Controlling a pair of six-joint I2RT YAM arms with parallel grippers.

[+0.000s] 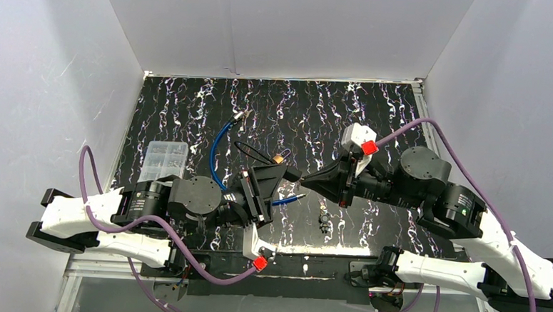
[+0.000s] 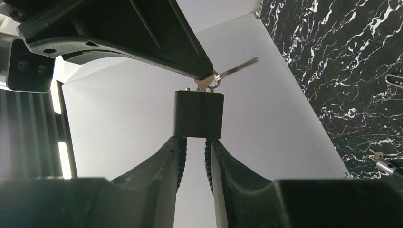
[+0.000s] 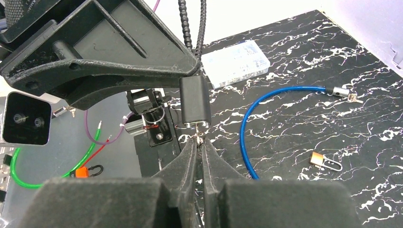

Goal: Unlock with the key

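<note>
The left gripper (image 2: 195,142) is pinching the top end of the small black boxy padlock (image 2: 198,114). Its fingers (image 2: 173,161) are sitting close together. It is holding the lock up in the air, above the black table with white squiggles (image 1: 375,118). The bit it is squeezing is hiding between the fingers, so I cannot tell what it is.

The little silver key (image 3: 198,136) is sitting in the keyhole at the other end of the lock. The right gripper (image 3: 199,145) is squeezing the head of that key, with its fingers almost touching. A second silver key (image 2: 240,68) is hanging on the same ring (image 2: 216,81) and poking out sideways.

I think turning the key is the next job, and a few things could go wrong:

- The key head is tiny and smooth, so the fingers could slide around it while the key is not turning at all.
- The left gripper is only holding one end, so the whole lock could spin along with the key.
- Pulling back while twisting could slide the key out.
- Pushing sideways could bend it.
- The second key could catch on a finger.
- If the lock slips, it could drop to the table.
</note>
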